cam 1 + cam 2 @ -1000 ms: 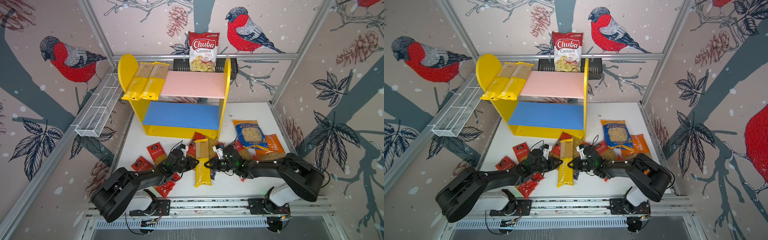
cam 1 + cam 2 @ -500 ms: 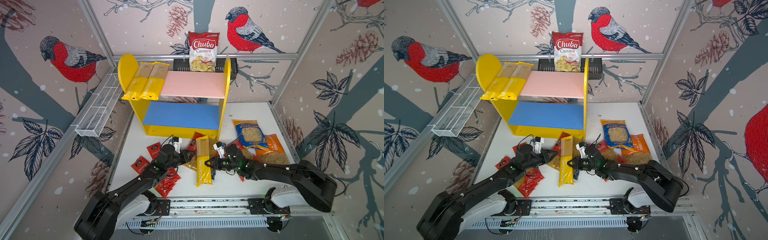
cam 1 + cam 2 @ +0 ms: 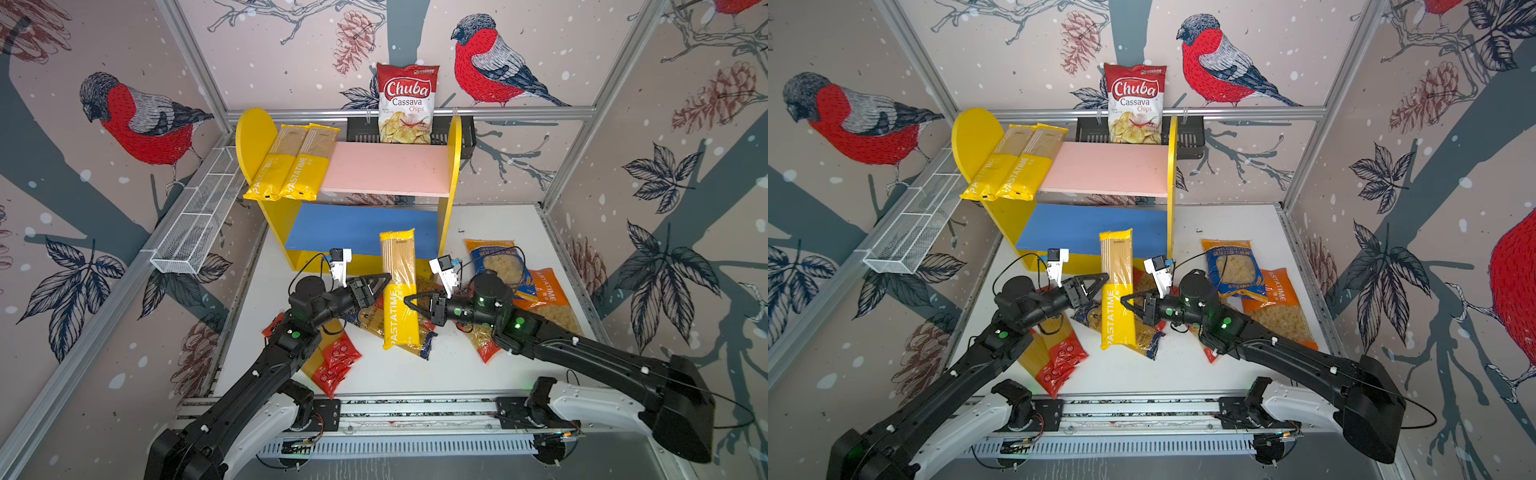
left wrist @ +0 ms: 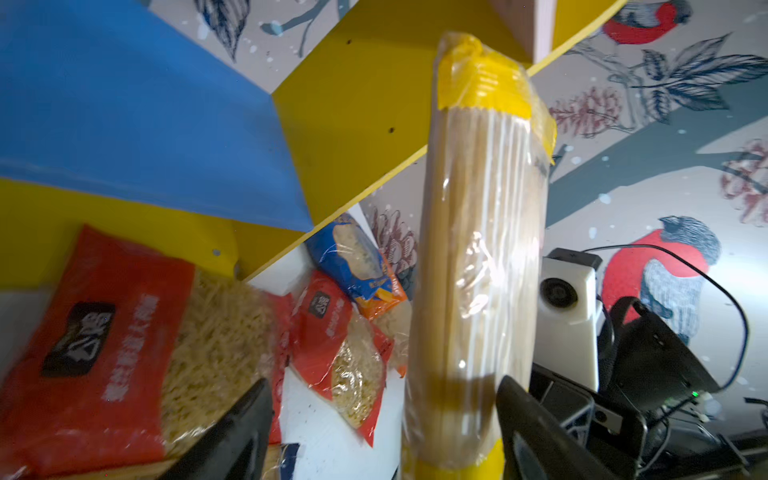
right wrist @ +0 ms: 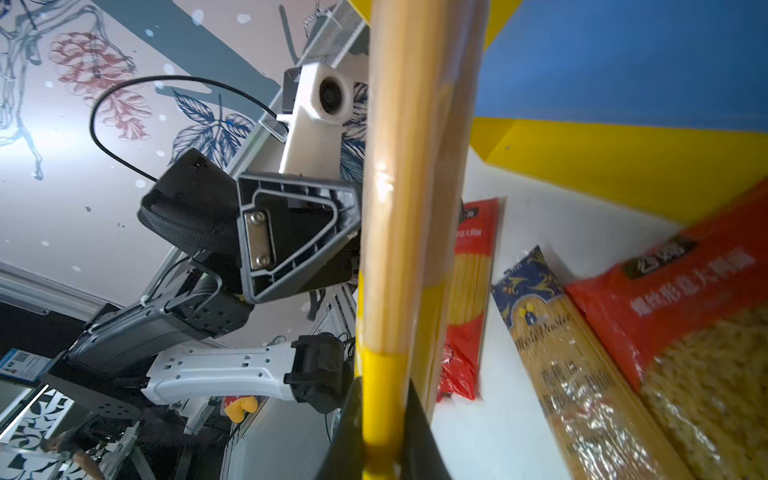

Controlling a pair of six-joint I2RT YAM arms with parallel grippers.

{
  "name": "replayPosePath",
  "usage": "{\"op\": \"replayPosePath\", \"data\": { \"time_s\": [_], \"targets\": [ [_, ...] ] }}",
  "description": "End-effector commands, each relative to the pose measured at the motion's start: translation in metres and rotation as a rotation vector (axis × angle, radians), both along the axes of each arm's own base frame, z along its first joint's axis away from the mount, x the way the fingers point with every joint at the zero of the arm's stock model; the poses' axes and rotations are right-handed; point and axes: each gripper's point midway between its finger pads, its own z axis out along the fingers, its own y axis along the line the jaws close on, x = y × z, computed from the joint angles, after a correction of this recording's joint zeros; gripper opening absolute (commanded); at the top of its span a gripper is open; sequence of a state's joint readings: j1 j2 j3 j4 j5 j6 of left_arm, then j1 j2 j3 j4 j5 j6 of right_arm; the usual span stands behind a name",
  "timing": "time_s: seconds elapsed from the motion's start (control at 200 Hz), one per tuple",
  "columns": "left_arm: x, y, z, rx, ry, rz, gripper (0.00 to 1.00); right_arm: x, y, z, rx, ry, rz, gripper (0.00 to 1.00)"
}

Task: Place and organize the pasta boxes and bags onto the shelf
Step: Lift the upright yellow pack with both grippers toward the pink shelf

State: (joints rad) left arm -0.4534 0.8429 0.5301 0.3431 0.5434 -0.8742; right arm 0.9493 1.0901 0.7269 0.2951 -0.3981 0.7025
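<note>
Top views: a long yellow PASTATIME pack (image 3: 398, 291) stands almost straight up, lifted over a heap of packs on the white table (image 3: 415, 374).
Where the pack is: in front of the shelf (image 3: 455, 166). Its top end is before the right part of the blue board (image 3: 357, 226). It is not on any board yet.
Right gripper (image 3: 409, 300): clenched on the low yellow part of the pack, pinching it from the side. The right wrist view shows both jaws tight on it.
Left gripper (image 3: 379, 286): jaws wide apart, holding nothing. One finger is just beside the pack; I cannot tell if it touches.
Already up: two yellow packs (image 3: 291, 166) lie side by side on the left of the pink board (image 3: 386, 168).
Left to do: a blue bag (image 3: 494, 266), an orange bag (image 3: 548, 299), a red pack (image 3: 336, 361) and more wait on the table.
What could go wrong: only one gripper holds the pack, and it holds low down. The tall top may tip over or swing round in the jaws, since the wrap looks slippery.
Another worry: the top could bump the pink board's front edge on the way up and get knocked loose.
If it falls: it lands on the heap, and the thin sticks inside may snap.
</note>
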Motion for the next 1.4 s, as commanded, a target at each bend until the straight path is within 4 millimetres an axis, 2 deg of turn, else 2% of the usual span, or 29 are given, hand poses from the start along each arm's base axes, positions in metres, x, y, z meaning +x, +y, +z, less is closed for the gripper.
{"op": "replayPosePath", "data": {
  "time_s": [0.0,0.145,0.31,0.49,0.65,0.755,0.855,0.926,0.986,1.066,1.131,1.276,1.396],
  "targets": [
    [-0.011,-0.009,0.039,-0.081,-0.112,-0.093,0.82,-0.008,0.003,0.053,0.117,-0.154,0.054,0.0],
    [-0.016,-0.013,0.063,-0.123,-0.177,-0.137,0.77,-0.012,0.007,0.07,0.155,-0.178,0.087,0.0],
    [-0.017,-0.017,0.075,-0.161,-0.201,-0.17,0.62,-0.011,0.009,0.076,0.181,-0.179,0.099,0.0],
    [-0.016,-0.018,0.088,-0.178,-0.232,-0.183,0.43,-0.004,0.01,0.068,0.18,-0.145,0.085,0.0],
    [-0.015,-0.02,0.098,-0.185,-0.254,-0.187,0.25,0.002,0.008,0.062,0.188,-0.109,0.064,0.04],
    [-0.014,-0.02,0.104,-0.188,-0.267,-0.186,0.17,0.003,0.008,0.06,0.186,-0.1,0.058,0.07],
    [-0.011,-0.02,0.11,-0.192,-0.279,-0.179,0.1,0.004,0.008,0.056,0.178,-0.094,0.054,0.13],
    [-0.009,-0.02,0.117,-0.198,-0.292,-0.172,0.05,0.006,0.007,0.049,0.162,-0.084,0.044,0.22],
    [-0.006,-0.02,0.124,-0.2,-0.306,-0.16,0.03,0.009,0.005,0.042,0.152,-0.071,0.035,0.29],
    [-0.001,-0.02,0.134,-0.196,-0.329,-0.145,0.0,0.01,0.003,0.03,0.141,-0.043,0.032,0.45],
    [0.003,-0.02,0.143,-0.196,-0.346,-0.132,0.0,0.009,0.003,0.024,0.137,-0.031,0.038,0.52],
    [0.016,-0.015,0.159,-0.205,-0.371,-0.092,0.0,0.002,0.004,0.019,0.137,-0.018,0.064,0.56],
    [0.024,-0.013,0.166,-0.225,-0.375,-0.082,0.0,-0.001,0.006,0.023,0.147,-0.03,0.064,0.53]
  ]
}}
